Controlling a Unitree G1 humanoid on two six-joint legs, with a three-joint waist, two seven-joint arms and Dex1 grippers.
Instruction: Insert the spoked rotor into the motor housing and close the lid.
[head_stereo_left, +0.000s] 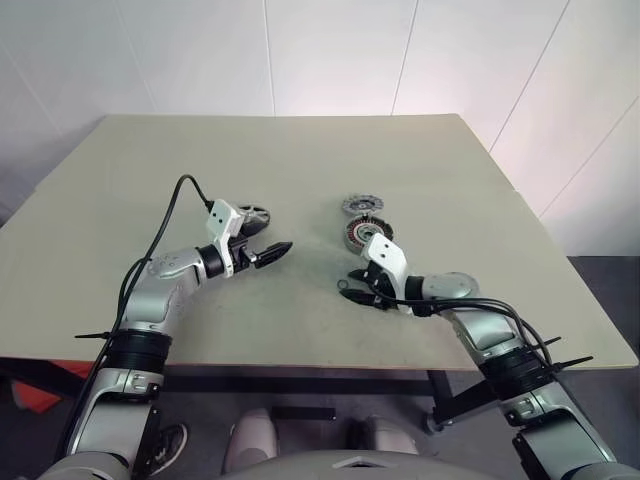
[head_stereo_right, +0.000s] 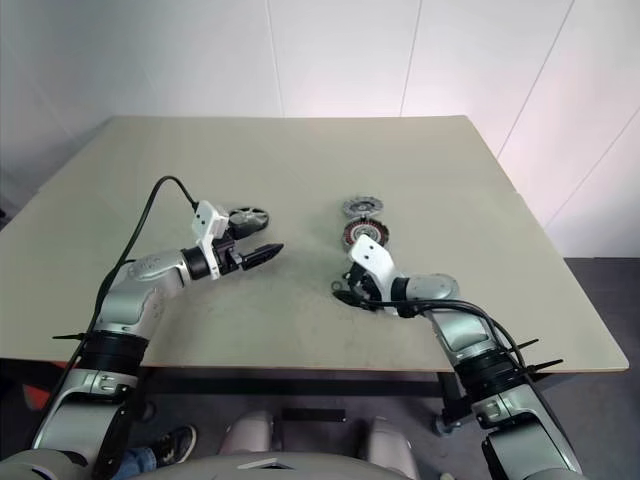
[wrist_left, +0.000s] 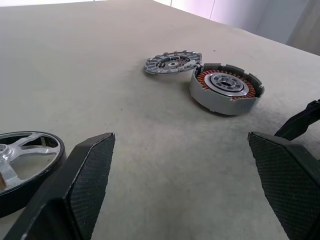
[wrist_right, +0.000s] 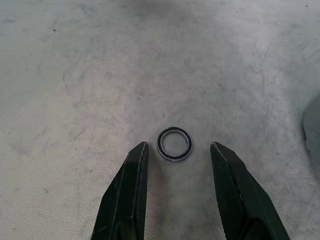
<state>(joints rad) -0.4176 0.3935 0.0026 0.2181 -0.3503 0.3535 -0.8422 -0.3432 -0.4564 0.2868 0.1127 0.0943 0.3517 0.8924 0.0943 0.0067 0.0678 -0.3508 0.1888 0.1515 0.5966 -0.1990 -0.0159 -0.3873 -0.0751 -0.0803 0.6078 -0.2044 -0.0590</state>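
The spoked rotor (head_stereo_left: 255, 215) lies flat on the table, a dark rim with silvery spokes, just behind my left gripper (head_stereo_left: 272, 252). That gripper hovers open, its wide-apart fingers (wrist_left: 85, 185) empty and aimed toward the motor housing (wrist_left: 227, 89). The housing shows copper windings around a silvery centre. Behind it, touching its edge, lies the lid (wrist_left: 172, 62), a grey notched disc. My right gripper (wrist_right: 178, 146) is in front of the housing (head_stereo_left: 362, 232), pointing left along the table. Its fingers stand partly apart, with a small washer ring (wrist_right: 174, 144) between the tips, not touched.
The beige table (head_stereo_left: 300, 150) stretches wide behind the parts. Its front edge (head_stereo_left: 300, 362) runs close under both arms. A black cable (head_stereo_left: 170, 215) loops up from my left wrist. White walls stand behind the table.
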